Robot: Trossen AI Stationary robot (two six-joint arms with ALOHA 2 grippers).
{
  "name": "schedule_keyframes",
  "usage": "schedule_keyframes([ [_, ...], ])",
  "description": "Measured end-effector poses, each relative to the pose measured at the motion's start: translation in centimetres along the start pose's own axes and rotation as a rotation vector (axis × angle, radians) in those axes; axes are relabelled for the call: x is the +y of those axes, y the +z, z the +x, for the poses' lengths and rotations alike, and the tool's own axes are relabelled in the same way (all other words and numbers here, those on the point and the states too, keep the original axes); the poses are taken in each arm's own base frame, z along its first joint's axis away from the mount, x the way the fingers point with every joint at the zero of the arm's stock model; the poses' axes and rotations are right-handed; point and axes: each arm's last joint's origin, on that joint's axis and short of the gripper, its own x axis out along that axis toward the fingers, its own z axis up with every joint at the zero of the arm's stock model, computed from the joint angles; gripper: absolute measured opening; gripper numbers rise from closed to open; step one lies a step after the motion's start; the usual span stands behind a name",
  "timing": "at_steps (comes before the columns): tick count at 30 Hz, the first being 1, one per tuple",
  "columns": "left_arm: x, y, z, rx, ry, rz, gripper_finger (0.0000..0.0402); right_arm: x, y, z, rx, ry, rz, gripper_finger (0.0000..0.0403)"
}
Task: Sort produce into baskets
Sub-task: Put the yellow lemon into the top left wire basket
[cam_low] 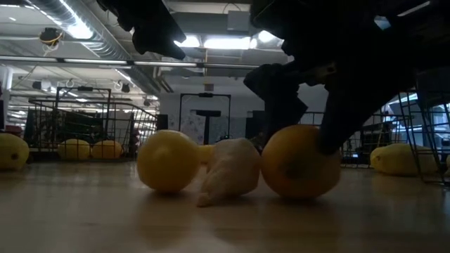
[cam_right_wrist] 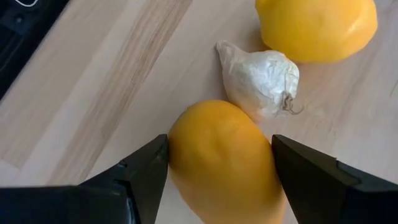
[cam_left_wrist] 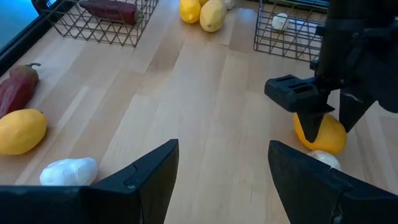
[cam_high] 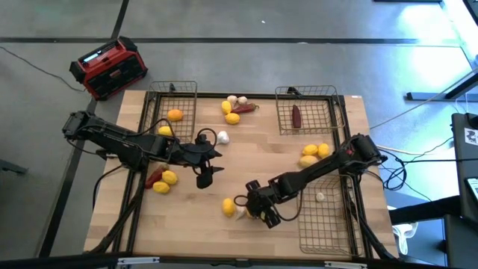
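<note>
One orange fruit (cam_right_wrist: pixel 224 158) is flanked on the desk (cam_high: pixel 224 172) by the right tool (cam_right_wrist: pixel 221 168), open, not clamped. Garlic (cam_right_wrist: pixel 261 81) and a lemon (cam_right_wrist: pixel 314 25) lie beside. The left tool (cam_left_wrist: pixel 221 171) is held open mid-desk.

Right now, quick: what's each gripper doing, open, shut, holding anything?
Left gripper: open, empty, above bare table.
Right gripper: fingers around an orange lemon beside a garlic; lemon on the table, not lifted.
</note>
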Motion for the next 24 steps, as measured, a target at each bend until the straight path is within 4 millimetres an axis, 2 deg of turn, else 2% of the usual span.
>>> schedule_keyframes([
  [6,-0.02,-0.01,-0.01,0.0,-0.001,0.001,0.0244,0.01,-0.03,0.03,0.0,0.019,0.053,0.0275],
  [15,-0.02,-0.01,-0.01,0.001,-0.001,0.004,0.0244,0.2,-0.65,0.33,0.05,0.032,0.071,0.0324],
  [18,-0.01,-0.01,0.0,0.001,-0.001,0.004,0.0244,0.11,-0.69,0.38,0.053,0.022,0.07,0.0315],
  [24,-0.01,-0.01,0.0,0.0,-0.001,0.011,0.0244,0.07,-0.73,0.37,0.058,0.016,0.068,0.0269],
])
